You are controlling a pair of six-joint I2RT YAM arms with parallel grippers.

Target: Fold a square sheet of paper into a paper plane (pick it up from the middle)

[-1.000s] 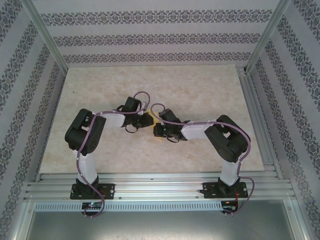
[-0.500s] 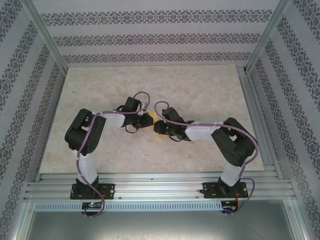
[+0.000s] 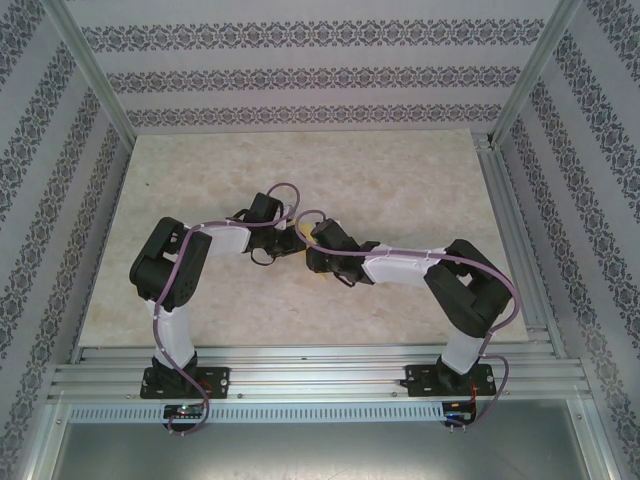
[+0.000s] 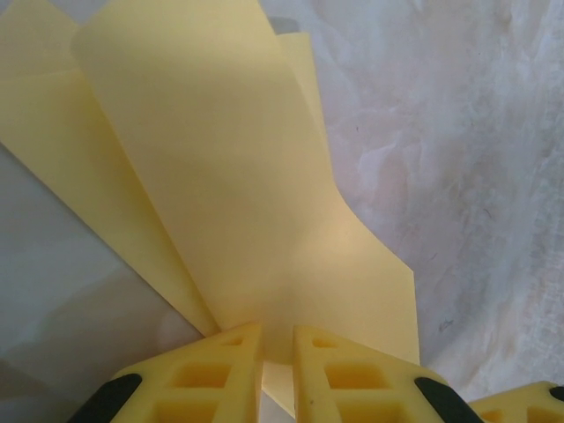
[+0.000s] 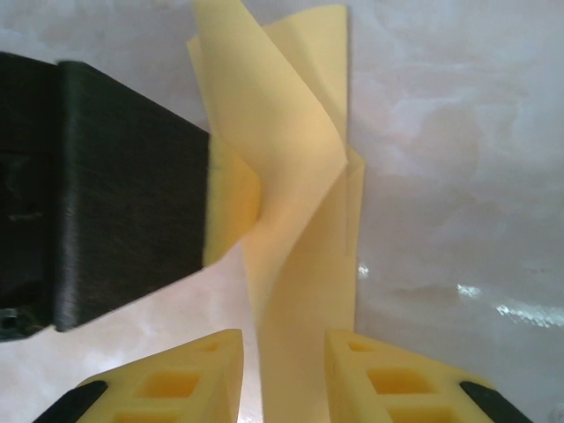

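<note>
When checked against the picture from a second ago, shows the right arm [image 3: 400,265] raised a little, with its elbow pushed out to the side. Shows the left arm [image 3: 170,330] in the same spot as before. Had the right fingers [image 5: 397,379] pressed tight back then; now has them standing apart.

Finds the yellow paper [image 4: 229,176] near the middle of the tabletop [image 3: 400,180], between the two arms and mostly hidden under their black wrists from above. Cannot tell whether it rests on the tabletop or hangs just over it.

From the left wrist, shows the left fingers [image 4: 203,370] almost together and clamped on the narrow end of the paper. Fans out from there, up and toward the left of that picture, in a few folded flaps, getting wider the farther it goes.

From the right wrist, shows the yellow paper [image 5: 300,150] as a long strip. Starts in the gap between the right fingers at the bottom and runs straight away from them to the top of the picture, where two flaps stand open. Shows the left fingers [image 5: 231,207] coming in from the left side, pinching the strip partway along.
</note>
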